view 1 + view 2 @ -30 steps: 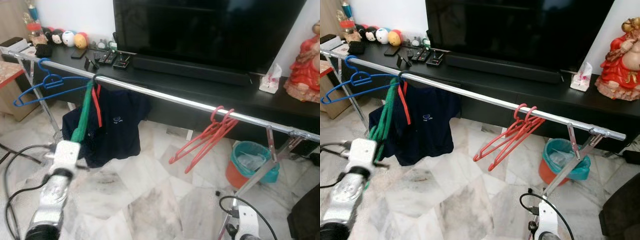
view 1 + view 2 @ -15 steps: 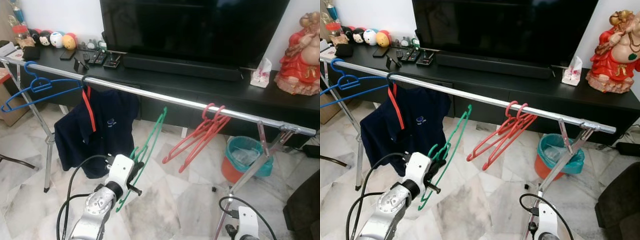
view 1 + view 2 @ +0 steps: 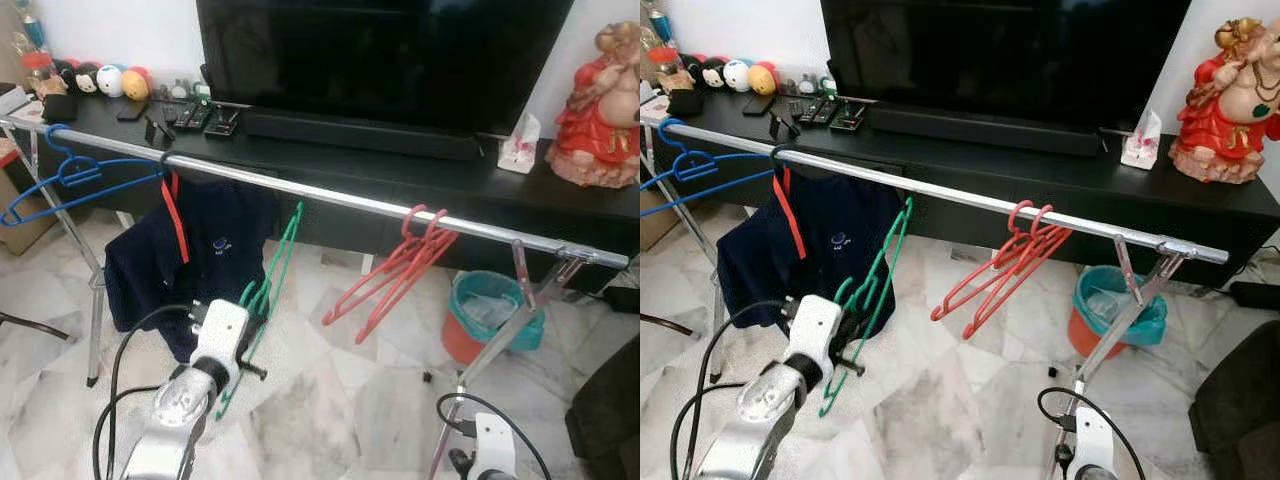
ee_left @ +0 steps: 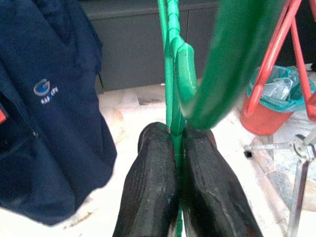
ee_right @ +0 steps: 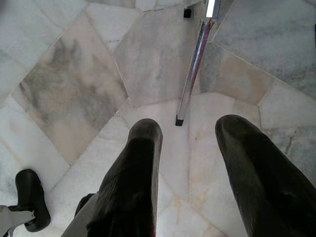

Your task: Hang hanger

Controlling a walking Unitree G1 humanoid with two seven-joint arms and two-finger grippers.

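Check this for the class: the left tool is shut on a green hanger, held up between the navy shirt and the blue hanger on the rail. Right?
Not quite. The left tool is shut on the green hanger, but it is held between the navy shirt and the red hangers, not the blue hanger. The right eye view shows this.

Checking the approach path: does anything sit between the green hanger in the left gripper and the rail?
Nothing visible does. The green hanger, clamped in the left gripper, has its top at the rail, in the bare stretch between the navy shirt and the red hangers.
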